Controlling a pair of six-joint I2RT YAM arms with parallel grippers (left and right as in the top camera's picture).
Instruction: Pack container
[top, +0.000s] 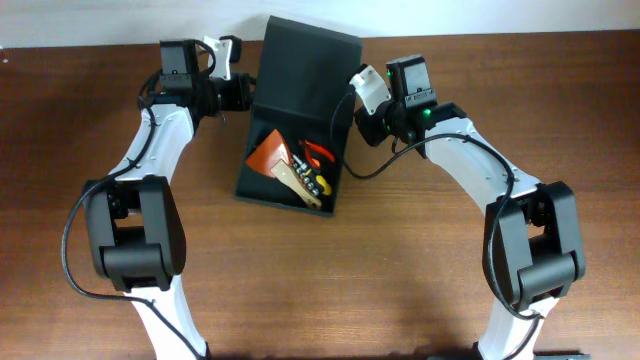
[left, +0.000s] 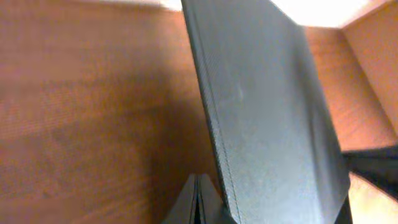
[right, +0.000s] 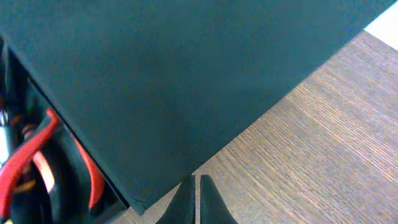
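Container between left tool and right tool

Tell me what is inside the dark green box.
A rust-orange flat piece, a pale wooden handle, red-handled pliers and a yellow-black tool. The raised lid stands behind them.

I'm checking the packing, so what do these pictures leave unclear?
Overhead: the yellow-black tool in the dark green cardboard container is too small to name exactly.
Left wrist: the lid blocks all contents; image blurred.
Right wrist: the lid covers most contents; red handles are cut by the left edge.
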